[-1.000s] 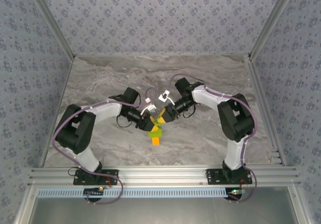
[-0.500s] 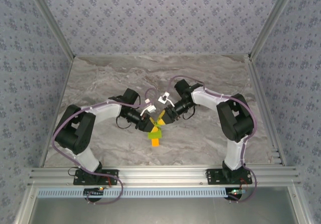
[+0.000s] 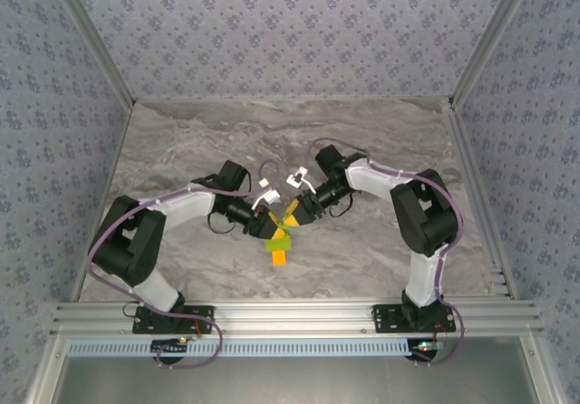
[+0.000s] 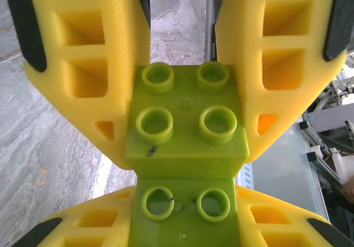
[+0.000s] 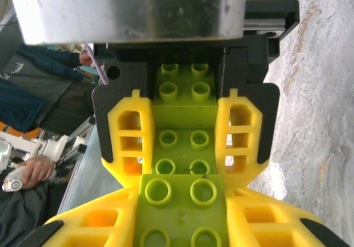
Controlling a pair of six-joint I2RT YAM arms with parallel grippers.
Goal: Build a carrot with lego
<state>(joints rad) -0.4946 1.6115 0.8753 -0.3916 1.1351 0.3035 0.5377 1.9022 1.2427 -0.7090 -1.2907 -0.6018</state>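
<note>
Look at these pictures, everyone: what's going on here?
Two robot arms are building a carrot from toy bricks. The left gripper and the right gripper meet over the middle of the table, both clamped on one stack of green bricks held between them. An orange brick shows at the stack's near end. The green bricks look pressed together.
</note>
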